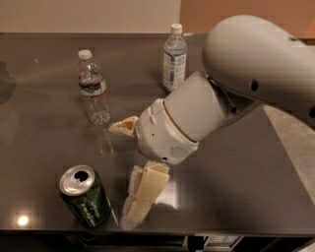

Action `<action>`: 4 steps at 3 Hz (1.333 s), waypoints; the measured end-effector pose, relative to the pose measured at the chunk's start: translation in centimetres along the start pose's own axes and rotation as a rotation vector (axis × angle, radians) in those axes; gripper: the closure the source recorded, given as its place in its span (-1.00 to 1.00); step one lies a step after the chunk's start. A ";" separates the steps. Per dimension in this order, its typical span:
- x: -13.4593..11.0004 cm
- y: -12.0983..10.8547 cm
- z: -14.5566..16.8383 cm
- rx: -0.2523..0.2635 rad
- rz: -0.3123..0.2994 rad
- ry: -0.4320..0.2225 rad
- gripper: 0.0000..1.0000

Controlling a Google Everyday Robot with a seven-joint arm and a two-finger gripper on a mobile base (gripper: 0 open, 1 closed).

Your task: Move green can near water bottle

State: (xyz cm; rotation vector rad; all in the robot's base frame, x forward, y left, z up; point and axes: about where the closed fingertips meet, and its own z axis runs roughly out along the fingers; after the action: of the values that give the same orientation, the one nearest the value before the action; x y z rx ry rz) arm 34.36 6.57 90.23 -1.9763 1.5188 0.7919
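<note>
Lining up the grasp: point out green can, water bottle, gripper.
green can [88, 203], camera view, side wall.
water bottle [92, 84], camera view, label band.
gripper [119, 176], camera view, between open fingertips, right of can.

one high view, tilted steeply down

the camera looks down from above the near edge of the dark table [256, 187], facing the far wall [74, 15]. it sits close: the arm [256, 64] fills the upper right, and the gripper [119, 174], fingers spread, hangs mid-frame.

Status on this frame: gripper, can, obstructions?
Gripper open, empty, beside green can. Can upright, apart from water bottle. Second bottle farther back, not blocking.
</note>
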 end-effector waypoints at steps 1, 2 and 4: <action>-1.5 0.5 2.2 -0.040 0.005 -0.025 -1.00; -2.9 0.9 3.9 -0.040 -0.017 -0.052 -1.00; -4.3 1.4 5.6 -0.045 -0.034 -0.072 -0.65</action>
State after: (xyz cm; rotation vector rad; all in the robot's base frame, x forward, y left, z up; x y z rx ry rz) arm 31.42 13.06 89.33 -1.9784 1.4339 0.8803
